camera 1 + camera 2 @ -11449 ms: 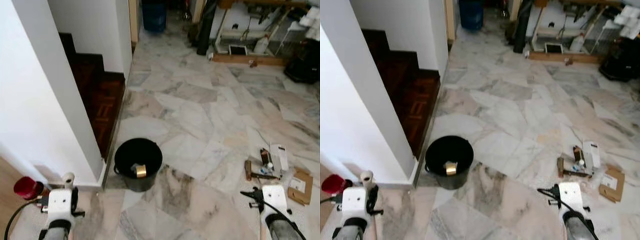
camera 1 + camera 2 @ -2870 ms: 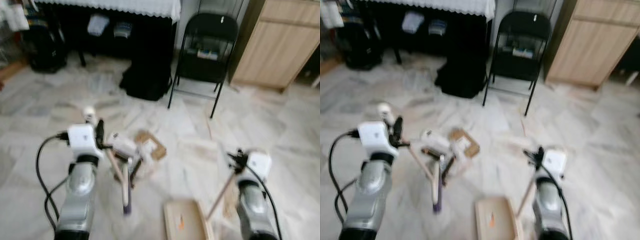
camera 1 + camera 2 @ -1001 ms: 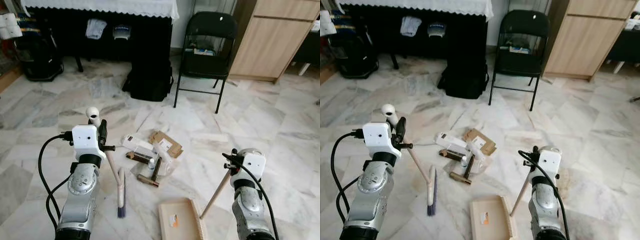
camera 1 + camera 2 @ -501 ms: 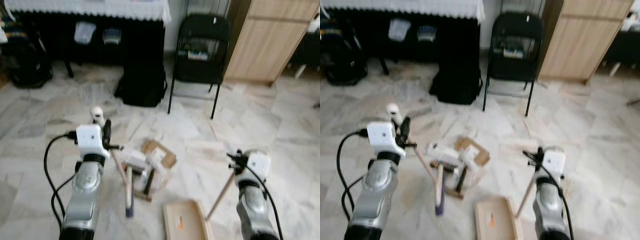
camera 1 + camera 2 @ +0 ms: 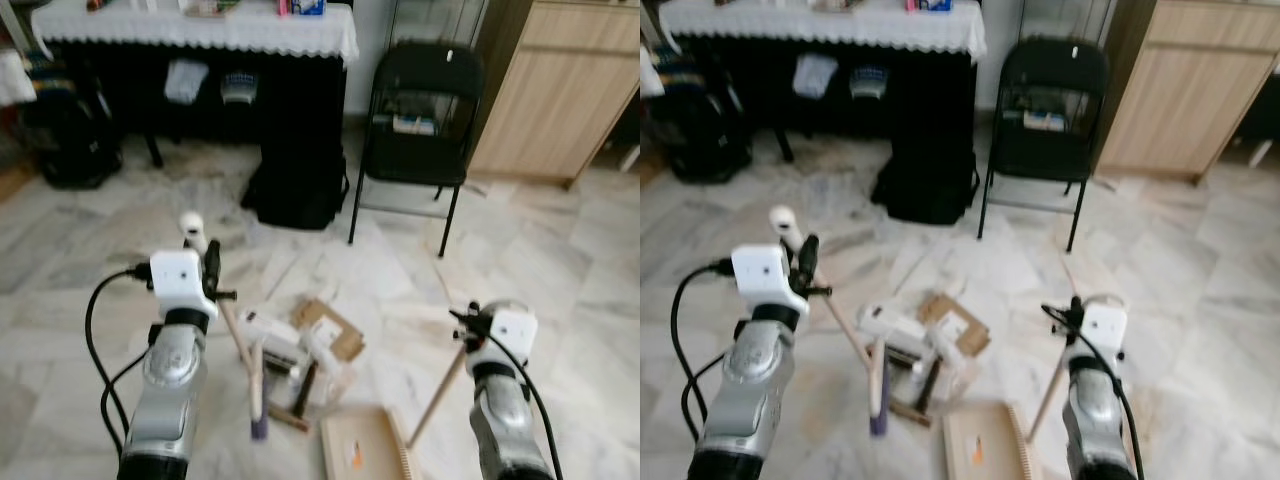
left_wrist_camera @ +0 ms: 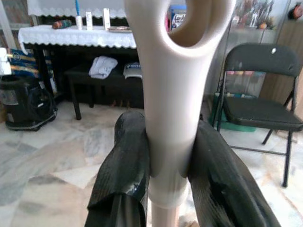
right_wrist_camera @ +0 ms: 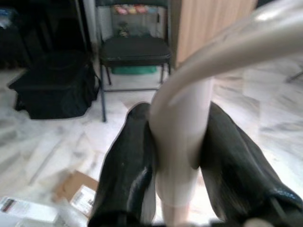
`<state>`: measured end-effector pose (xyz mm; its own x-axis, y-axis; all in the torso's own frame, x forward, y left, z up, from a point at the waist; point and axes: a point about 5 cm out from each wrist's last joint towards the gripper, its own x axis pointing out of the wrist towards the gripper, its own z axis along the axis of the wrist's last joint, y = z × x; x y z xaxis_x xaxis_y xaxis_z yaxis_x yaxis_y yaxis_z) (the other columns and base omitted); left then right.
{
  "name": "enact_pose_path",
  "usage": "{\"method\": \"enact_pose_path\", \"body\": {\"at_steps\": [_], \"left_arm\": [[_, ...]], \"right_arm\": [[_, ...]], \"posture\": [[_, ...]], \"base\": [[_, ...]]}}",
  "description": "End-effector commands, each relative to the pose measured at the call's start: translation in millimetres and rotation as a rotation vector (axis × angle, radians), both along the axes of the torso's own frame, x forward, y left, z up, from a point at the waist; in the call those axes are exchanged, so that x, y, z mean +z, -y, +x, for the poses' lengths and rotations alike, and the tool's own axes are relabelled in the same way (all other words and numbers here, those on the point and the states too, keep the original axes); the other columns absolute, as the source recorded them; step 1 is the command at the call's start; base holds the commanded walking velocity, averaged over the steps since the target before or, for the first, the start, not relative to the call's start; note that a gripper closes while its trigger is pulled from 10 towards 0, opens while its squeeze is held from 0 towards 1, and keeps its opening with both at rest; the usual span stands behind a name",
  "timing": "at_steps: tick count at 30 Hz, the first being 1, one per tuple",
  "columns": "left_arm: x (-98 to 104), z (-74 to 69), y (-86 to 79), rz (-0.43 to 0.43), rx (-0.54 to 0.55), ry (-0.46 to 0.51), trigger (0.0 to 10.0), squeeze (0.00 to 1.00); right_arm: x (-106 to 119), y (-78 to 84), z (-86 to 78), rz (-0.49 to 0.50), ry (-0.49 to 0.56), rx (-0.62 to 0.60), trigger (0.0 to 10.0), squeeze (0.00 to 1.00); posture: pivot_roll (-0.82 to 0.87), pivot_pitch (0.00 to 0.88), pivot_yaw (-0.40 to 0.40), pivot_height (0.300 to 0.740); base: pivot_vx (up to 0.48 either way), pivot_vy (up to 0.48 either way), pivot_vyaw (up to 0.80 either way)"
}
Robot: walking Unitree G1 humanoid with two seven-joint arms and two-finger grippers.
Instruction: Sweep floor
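Your left gripper [image 6: 170,156] fingers clamp the cream long-handled broom [image 5: 252,375], its head just left of the cardboard litter pile [image 5: 310,350]; right gripper [image 7: 177,156] fingers clamp the beige dustpan [image 5: 365,450] handle, near-right

No legible text anywhere. Pale label on the cardboard [image 5: 334,329] among the floor litter, a small orange mark on the dustpan [image 5: 362,448], and printing on the box [image 6: 178,17] on the cloth-covered worktop [image 6: 75,37], all too blurred or small to read.
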<state>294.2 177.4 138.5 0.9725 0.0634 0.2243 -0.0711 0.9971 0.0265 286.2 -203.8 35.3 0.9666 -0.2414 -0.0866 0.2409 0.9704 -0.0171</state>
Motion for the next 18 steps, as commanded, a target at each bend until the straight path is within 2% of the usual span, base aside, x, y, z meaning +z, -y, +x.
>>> {"method": "enact_pose_path", "body": {"at_steps": [1,7,14,16,18], "left_arm": [[11,1.1,1.6,0.012,-0.001,0.058,10.0,0.0],[10,0.9,2.0,0.008,-0.002,0.057,10.0,0.0],[9,1.8,0.0,0.011,0.004,0.057,10.0,0.0],[9,2.5,-1.1,0.014,0.01,0.057,10.0,0.0],[9,2.5,-1.6,0.014,0.011,0.057,10.0,0.0]], "right_arm": [[5,4.1,0.4,0.004,0.032,-0.016,10.0,0.0],[5,9.0,-3.0,-0.022,0.028,-0.049,10.0,0.0],[9,24.7,-6.0,-0.069,0.038,-0.137,10.0,0.0],[10,35.6,-10.7,-0.124,0.034,-0.211,10.0,0.0],[10,38.6,-12.2,-0.142,0.029,-0.232,10.0,0.0]], "posture": [[0.05,0.044,-0.032,0.74],[0.05,0.048,-0.032,0.74],[0.05,0.05,-0.03,0.74],[0.05,0.055,-0.029,0.74],[0.05,0.054,-0.029,0.74]], "base": [[0.0,0.0,0.0],[0.0,0.0,0.0],[0.0,0.0,0.0],[0.0,0.0,0.0],[0.0,0.0,0.0]]}}
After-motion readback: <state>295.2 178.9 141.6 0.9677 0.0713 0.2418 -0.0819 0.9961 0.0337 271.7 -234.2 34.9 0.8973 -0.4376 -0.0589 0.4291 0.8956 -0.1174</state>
